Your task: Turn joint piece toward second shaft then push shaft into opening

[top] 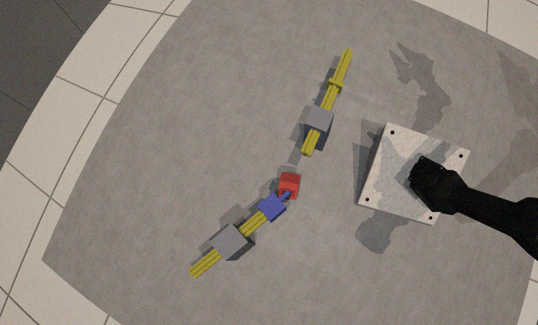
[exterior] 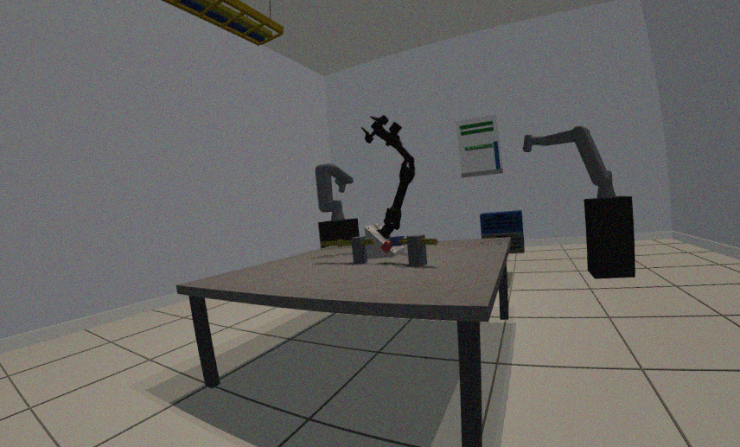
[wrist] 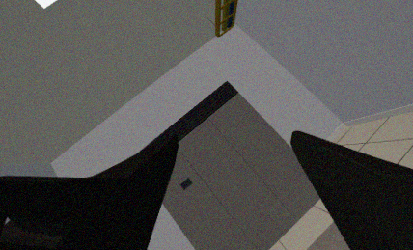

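A red joint piece is hinged to the blue end of the first yellow shaft. That shaft runs through a grey block. In the top view the red piece is turned toward the second shaft, but its sides are not quite parallel to it. The second yellow shaft has a collar and passes through another grey block. Its near end is apart from the red piece. My gripper is open and empty, high above the table and away from both shafts.
The arm stands on a white bolted plate, right of the shafts in the top view. The table's edge shows in the exterior view. Two grey arms stand on black pedestals beyond the table.
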Controlling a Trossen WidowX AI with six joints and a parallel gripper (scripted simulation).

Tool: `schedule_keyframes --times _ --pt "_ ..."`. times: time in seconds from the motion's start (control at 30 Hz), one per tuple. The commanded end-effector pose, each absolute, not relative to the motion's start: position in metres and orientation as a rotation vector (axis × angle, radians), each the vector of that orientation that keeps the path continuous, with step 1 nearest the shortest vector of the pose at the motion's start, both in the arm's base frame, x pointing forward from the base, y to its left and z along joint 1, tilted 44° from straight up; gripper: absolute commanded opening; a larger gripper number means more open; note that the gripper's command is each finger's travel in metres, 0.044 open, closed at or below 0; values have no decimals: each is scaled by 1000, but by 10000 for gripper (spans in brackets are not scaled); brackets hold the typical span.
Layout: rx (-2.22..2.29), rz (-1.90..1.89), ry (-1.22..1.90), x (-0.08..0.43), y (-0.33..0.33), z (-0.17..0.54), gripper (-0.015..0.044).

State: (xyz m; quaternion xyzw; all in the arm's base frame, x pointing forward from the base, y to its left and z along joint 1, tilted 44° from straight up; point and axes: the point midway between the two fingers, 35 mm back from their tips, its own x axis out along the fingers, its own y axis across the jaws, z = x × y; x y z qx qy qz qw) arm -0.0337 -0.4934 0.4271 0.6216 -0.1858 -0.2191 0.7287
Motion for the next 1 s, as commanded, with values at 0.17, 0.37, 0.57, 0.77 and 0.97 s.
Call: schedule_keyframes --times 0.17,0.37,0.57,0.77,0.97 --pt "1396 -470 -406 -14 -496 426 440" --pt "1382 -462 -377 24 -500 420 440" --pt "1356 -453 -315 69 -501 406 440" --pt "1371 -427 -222 117 -495 381 440" --pt "1377 -399 -115 164 -481 355 440"
